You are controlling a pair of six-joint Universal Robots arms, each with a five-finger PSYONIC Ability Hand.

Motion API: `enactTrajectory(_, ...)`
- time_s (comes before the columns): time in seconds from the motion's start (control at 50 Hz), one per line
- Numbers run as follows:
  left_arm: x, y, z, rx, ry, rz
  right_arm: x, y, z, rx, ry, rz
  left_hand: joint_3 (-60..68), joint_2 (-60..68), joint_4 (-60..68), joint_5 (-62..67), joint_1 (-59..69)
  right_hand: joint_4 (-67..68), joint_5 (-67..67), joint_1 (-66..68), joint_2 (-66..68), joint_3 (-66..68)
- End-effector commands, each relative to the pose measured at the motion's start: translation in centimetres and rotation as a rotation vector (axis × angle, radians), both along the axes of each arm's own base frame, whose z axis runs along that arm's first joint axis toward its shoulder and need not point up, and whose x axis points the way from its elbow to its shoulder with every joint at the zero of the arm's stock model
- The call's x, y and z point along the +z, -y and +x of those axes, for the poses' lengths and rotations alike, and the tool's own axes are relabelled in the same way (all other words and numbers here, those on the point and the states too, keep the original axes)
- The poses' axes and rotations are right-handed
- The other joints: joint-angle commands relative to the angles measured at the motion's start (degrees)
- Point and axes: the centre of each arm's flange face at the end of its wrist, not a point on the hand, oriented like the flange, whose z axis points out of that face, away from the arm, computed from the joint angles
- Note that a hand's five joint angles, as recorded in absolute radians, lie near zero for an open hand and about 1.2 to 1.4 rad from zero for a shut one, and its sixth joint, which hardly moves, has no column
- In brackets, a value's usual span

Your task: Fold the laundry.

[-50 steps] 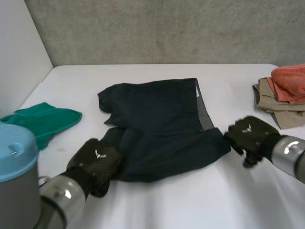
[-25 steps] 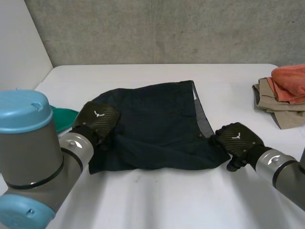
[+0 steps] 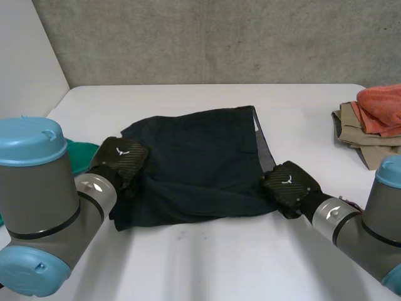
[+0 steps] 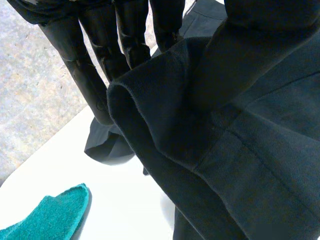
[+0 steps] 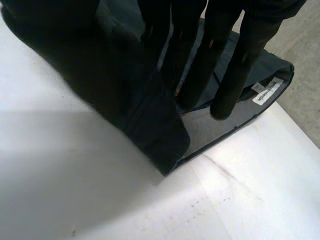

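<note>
Dark navy shorts (image 3: pixel 200 163) lie spread in the middle of the white table (image 3: pixel 219 263), waistband to the right. My left hand (image 3: pixel 122 160) is at their left edge. In the left wrist view its straight fingers (image 4: pixel 87 75) pinch a lifted fold of the shorts (image 4: pixel 240 150) against the thumb. My right hand (image 3: pixel 287 183) is at the front right corner by the waistband. In the right wrist view its fingers (image 5: pixel 232 65) reach over the cloth and a bunched corner of the shorts (image 5: pixel 155 125) is held at the thumb side. A white label (image 5: pixel 267 89) shows inside the waistband.
A green cloth (image 3: pixel 78 157) lies at the table's left side, just behind my left arm, also beside the shorts (image 4: pixel 45 220). A pile of beige and orange laundry (image 3: pixel 376 122) sits at the far right edge. A grey wall stands behind the table.
My left hand has gone from the front left up to the shorts' left edge, taking cloth with it. My right hand has drawn the front right corner inward to the left.
</note>
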Motion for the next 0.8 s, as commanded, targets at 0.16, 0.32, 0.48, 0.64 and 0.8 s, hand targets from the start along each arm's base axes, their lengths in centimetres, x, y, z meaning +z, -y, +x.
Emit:
enactTrajectory(0.16, -0.3, -5.0, 0.9, -0.07, 0.097, 0.149, 6.7, -1.5, -2.8, -0.156, -0.139, -0.065, 11.9, 11.4, 11.4, 12.3, 14.6, 15.7, 16.8, 17.9, 14.7, 15.3)
enactTrajectory(0.32, -0.5, -14.3, 1.4, -0.29, 0.261, 0.369, 9.5, -5.7, -6.8, -0.18, -0.354, 0.153, 11.9, 11.4, 11.4, 12.3, 14.6, 15.7, 16.8, 17.9, 14.7, 15.3)
enactTrajectory(0.48, 0.3, -13.8, 0.2, -0.316, 0.222, 0.301, 9.3, -6.1, -6.8, -0.145, -0.387, 0.152, 11.9, 11.4, 11.4, 12.3, 14.6, 15.7, 16.8, 17.9, 14.7, 15.3)
enactTrajectory(0.64, -0.2, -6.0, -1.5, -0.194, 0.164, 0.158, 7.7, -2.3, -5.1, -0.171, -0.297, 0.099, 11.9, 11.4, 11.4, 12.3, 14.6, 15.7, 16.8, 17.9, 14.7, 15.3)
enactTrajectory(0.8, 1.3, 3.7, -4.2, -0.134, 0.16, -0.163, 9.7, 4.9, -3.0, -0.28, -0.207, -0.101, 11.9, 11.4, 11.4, 12.3, 14.6, 15.7, 16.8, 17.9, 14.7, 15.3)
